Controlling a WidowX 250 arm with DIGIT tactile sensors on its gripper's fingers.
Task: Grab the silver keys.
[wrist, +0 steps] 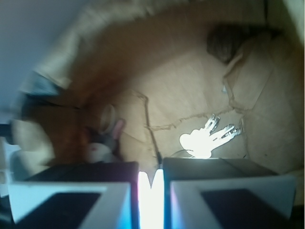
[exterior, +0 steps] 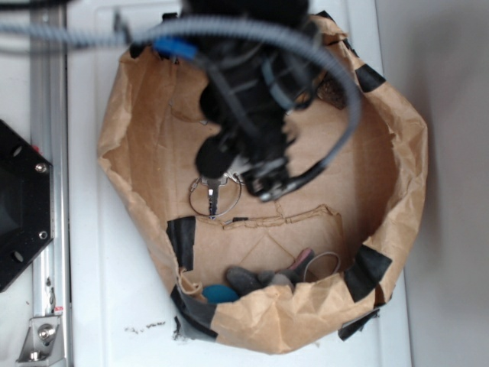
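The keys are lying mid-floor of the paper bag, just beside the gripper. Its fingers are sitting nearly together, gripping nothing.

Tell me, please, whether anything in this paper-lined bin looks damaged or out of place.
The brown paper liner is crumpled, torn along a ragged seam on the floor and patched with black tape. The silver keys lie loose beside the gripper; scraps are bunched at the wall.
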